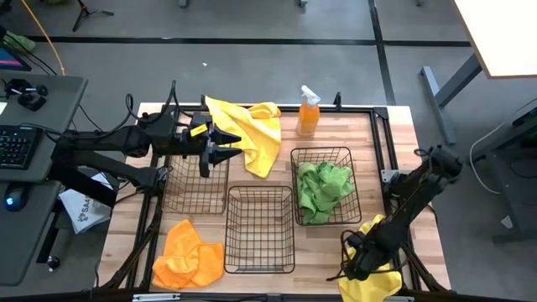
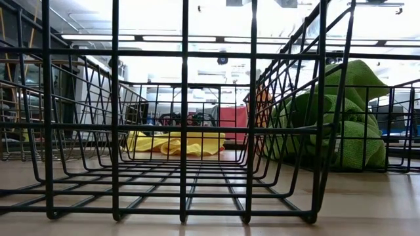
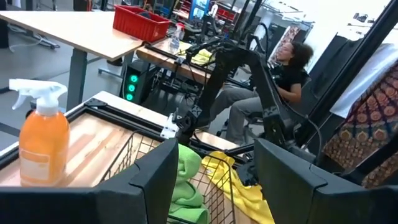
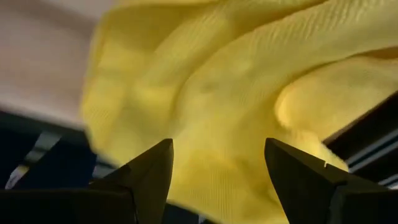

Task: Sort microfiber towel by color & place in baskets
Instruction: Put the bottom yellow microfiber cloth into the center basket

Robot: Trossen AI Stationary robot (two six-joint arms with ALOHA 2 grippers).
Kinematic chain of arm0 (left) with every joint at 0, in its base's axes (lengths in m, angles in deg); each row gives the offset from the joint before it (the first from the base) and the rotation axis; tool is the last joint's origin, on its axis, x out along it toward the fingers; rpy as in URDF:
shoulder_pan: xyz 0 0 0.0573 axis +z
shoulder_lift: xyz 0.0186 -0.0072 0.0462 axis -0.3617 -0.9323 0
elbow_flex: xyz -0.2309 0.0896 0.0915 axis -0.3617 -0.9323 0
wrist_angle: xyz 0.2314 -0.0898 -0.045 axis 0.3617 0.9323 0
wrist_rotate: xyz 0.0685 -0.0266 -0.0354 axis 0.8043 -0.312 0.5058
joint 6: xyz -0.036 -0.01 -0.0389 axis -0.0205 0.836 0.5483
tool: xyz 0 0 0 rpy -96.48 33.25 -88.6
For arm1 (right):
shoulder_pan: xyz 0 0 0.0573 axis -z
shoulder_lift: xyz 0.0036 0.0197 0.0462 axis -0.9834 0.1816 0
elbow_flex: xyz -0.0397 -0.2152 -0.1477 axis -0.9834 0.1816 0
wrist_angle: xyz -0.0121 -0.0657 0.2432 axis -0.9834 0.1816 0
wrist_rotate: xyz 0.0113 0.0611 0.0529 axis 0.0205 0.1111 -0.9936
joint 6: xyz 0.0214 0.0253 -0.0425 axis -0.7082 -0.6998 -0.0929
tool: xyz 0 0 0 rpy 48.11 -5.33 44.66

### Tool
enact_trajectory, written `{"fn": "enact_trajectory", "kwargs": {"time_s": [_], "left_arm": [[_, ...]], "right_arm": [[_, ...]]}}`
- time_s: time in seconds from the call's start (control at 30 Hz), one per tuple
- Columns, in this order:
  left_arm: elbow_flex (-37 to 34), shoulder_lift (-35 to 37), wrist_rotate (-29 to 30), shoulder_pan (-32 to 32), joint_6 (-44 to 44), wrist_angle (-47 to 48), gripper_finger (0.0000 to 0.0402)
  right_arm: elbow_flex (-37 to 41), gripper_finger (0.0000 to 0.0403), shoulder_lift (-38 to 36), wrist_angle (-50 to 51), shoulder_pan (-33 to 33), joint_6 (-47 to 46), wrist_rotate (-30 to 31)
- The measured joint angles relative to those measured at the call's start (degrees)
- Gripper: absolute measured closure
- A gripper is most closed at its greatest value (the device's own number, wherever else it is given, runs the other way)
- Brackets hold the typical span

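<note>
Right gripper [image 1: 357,256] is sitting low at the table's near right corner, fingers spread wide with nothing pinched, facing a yellow towel [image 4: 249,93] bunched at the table edge just right of the middle basket [image 1: 260,229]. Left gripper [image 1: 225,144] is hovering over the left basket [image 1: 195,180], jaws parted and empty, pointing at a second yellow towel [image 1: 252,130] lying just behind that basket. Green towels [image 1: 323,189] are filling the right basket [image 1: 325,186]. An orange towel [image 1: 189,254] is lying left of the middle basket. An orange spray bottle [image 1: 308,113] is standing behind the right basket.
</note>
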Motion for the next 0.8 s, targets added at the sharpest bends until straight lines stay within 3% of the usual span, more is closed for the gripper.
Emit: {"fn": "enact_trajectory", "kwargs": {"time_s": [0.27,0.47,0.57,0.7,0.8], "left_arm": [[0.0,0.0,0.0,1.4,-4.0,-1.2,0.0205],[0.0,0.0,0.0,1.3,-7.5,-10.1,0.0205],[0.0,0.8,0.7,1.3,-7.7,-12.0,0.0205],[0.0,3.4,7.1,1.3,-6.6,-10.2,0.0205],[0.0,5.5,13.0,1.3,-7.9,-10.3,0.0205]], "right_arm": [[0.0,0.0153,6.7,0.1,0.0,0.2,0.0],[-0.2,0.0159,9.3,-1.3,0.1,9.0,0.3],[-0.3,0.0211,9.6,-2.9,0.1,13.1,-0.4],[-0.2,0.0362,9.6,-4.0,-0.1,13.9,0.3],[-0.5,0.0384,9.4,-4.5,-0.2,15.5,0.7]]}}
